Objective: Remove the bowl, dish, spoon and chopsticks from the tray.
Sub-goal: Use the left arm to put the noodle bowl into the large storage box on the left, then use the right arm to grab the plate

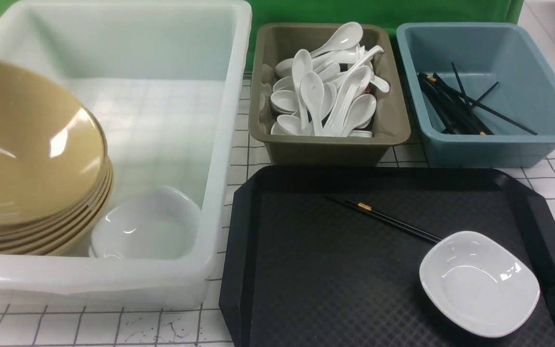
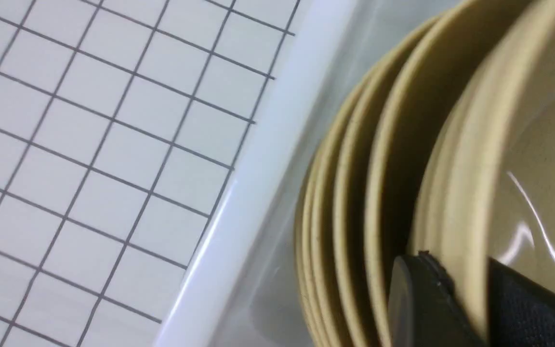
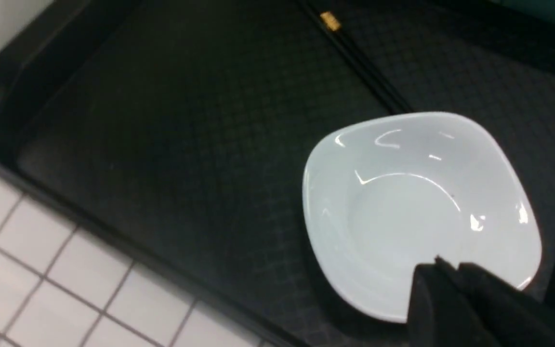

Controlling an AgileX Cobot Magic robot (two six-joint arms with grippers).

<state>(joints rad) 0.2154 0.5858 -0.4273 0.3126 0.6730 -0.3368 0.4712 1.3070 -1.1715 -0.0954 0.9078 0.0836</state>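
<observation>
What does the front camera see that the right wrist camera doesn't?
Only the front view shows the big white tub holding stacked yellow bowls, the brown tub of white spoons and the blue tub of spare chopsticks. Only the right wrist view clearly shows the right fingers, close together above the white dish. Both show that dish, the black tray and the chopsticks lying on it.

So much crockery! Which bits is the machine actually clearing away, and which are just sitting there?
Part of the job: black tray; pair of chopsticks on it; small dish on it; top yellow bowl, tilted over the stack.

Just sitting there: stacked bowls; spare dish in the clear tub; spoons in the brown tub; spare chopsticks in the blue tub.
</observation>
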